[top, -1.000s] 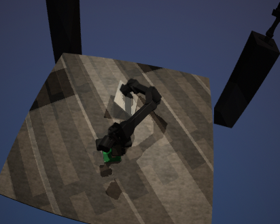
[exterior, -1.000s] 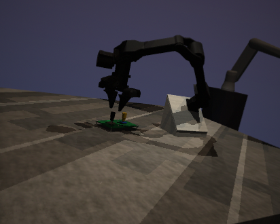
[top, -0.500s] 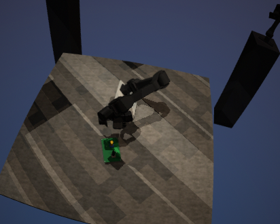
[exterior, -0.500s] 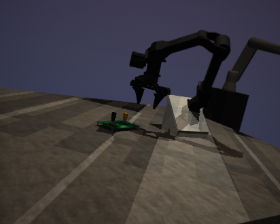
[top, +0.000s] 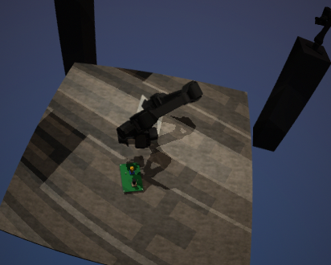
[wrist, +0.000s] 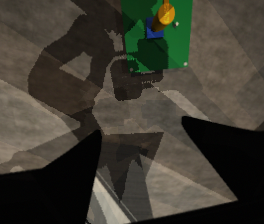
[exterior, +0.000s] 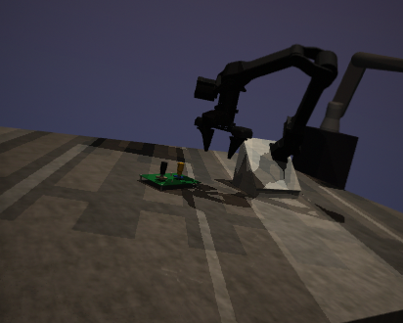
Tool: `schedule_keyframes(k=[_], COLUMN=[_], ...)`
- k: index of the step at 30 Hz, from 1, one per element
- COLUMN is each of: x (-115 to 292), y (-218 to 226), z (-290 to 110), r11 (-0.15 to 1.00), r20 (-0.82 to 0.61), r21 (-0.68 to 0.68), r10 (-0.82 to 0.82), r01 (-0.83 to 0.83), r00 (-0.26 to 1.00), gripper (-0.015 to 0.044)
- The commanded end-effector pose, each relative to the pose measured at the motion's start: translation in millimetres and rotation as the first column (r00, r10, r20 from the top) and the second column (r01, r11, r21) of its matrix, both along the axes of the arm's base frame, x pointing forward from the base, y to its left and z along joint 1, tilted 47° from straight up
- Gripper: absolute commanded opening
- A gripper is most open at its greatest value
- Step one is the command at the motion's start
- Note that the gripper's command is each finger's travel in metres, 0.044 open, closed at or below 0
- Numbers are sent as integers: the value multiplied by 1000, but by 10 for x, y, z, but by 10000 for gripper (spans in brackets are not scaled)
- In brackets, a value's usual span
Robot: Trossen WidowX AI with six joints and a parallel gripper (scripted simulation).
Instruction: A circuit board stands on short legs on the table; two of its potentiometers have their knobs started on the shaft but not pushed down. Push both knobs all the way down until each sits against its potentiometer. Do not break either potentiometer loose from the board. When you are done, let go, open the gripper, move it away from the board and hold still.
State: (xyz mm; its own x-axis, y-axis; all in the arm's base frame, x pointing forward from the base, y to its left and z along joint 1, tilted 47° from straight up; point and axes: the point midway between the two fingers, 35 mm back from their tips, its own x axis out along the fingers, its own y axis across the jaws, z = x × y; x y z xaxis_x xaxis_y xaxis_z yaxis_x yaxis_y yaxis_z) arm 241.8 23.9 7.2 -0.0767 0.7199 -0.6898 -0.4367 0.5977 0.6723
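Green circuit board (top: 130,179) stands on the bench (top: 214,225), my end effector (exterior: 222,142) spread wide, empty, raised apart; I judge the orange knob (wrist: 163,15) rigid yet shaft-fragile, best pressed squarely on top.
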Motion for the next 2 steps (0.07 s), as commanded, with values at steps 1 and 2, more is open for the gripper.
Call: schedule_keyframes(k=[1, 2], x=[-6, -6], y=[-4, -4], z=[-3, -3], r11=[1000, 1000], r20=[4, 4], r21=[-3, -3], r10=[3, 3], r01=[-3, -3], r00=[1000, 1000], gripper=[440, 440])
